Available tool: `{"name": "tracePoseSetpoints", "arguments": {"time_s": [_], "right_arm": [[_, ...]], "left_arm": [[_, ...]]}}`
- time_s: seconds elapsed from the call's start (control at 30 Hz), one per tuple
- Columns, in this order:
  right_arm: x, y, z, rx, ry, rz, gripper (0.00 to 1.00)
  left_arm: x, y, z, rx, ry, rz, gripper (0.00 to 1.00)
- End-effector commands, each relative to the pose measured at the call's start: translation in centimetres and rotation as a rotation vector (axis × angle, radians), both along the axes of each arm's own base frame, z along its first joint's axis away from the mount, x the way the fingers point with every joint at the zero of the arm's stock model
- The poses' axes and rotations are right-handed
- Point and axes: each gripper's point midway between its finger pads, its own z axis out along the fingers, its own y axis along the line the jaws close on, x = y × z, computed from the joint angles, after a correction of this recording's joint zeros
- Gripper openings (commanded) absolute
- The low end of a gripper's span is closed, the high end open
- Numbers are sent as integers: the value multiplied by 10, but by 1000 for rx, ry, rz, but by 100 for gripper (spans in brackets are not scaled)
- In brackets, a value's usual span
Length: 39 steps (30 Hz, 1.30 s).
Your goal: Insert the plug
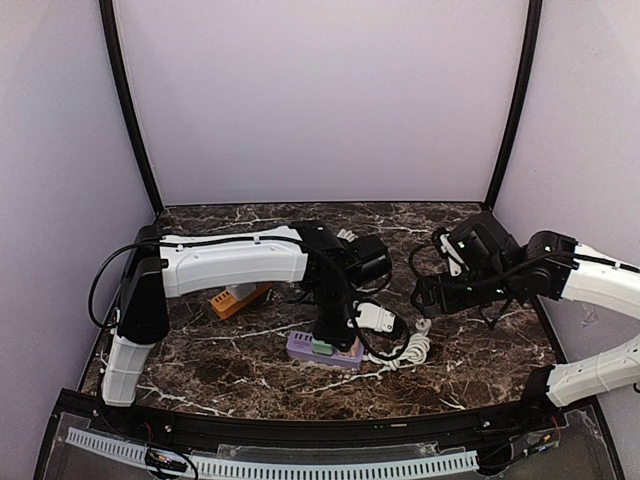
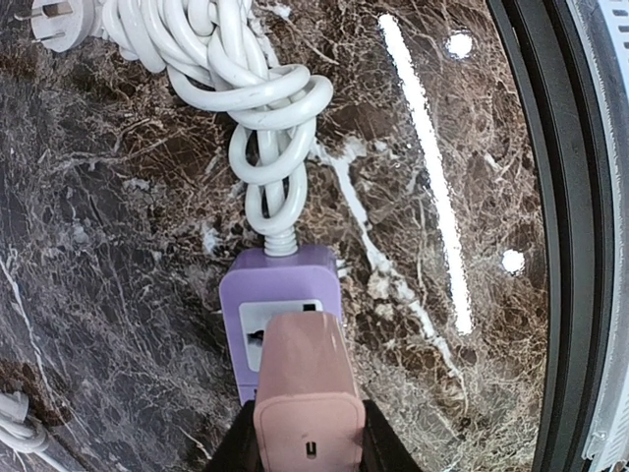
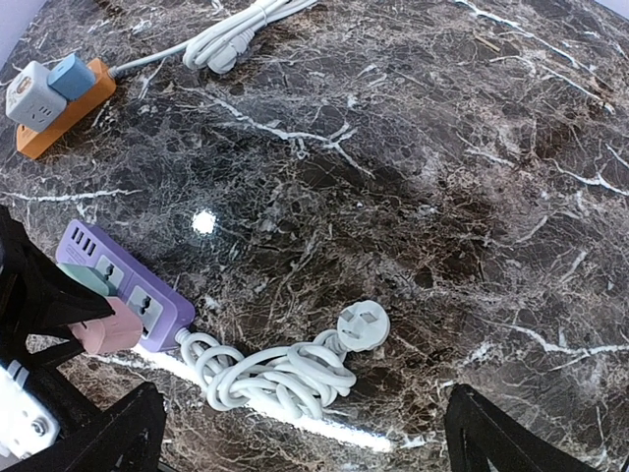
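Pink plug (image 2: 307,379) in left hand (image 2: 309,447)

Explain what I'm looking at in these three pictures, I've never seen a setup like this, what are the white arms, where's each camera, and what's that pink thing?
These are two robot arms bolted at the near edge of a marble-patterned table. The wide picture comes from a fixed camera above and behind them. The other two come from small cameras on each arm's wrist, looking down past its own fingers.

On the table lies a purple power strip with its white cord coiled beside it, ending in a white plug. Farther back sits an orange power strip carrying cube adapters.

The left gripper is shut on a pink plug, holding it right over a socket of the purple strip. Whether it is fully seated, I cannot tell. The right gripper is open, holds nothing and hangs above the table.
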Motion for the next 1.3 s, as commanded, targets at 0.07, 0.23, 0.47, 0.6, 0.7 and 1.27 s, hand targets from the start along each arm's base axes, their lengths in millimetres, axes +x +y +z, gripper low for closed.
{"name": "tracePoseSetpoints", "arguments": {"time_s": [0.07,0.23,0.47,0.6,0.7,1.27], "right_arm": [[3,0,0,-12,-5,6,99],[3,0,0,-14,-5,10,99],[3,1,-1,-11,0,11,99],[3,1,0,-10,0,11,99],[3,1,0,-9,-2,11,99],[3,7,1,-19,25,29,99]], "left_arm": [[-7,9,-12,64,10,7,1],[-8,9,-19,82,9,18,1],[-7,8,-23,92,6,29,1],[-7,7,-23,91,6,29,1],[-7,8,-24,96,8,27,1],[4,3,-40,107,-2,8,1]]}}
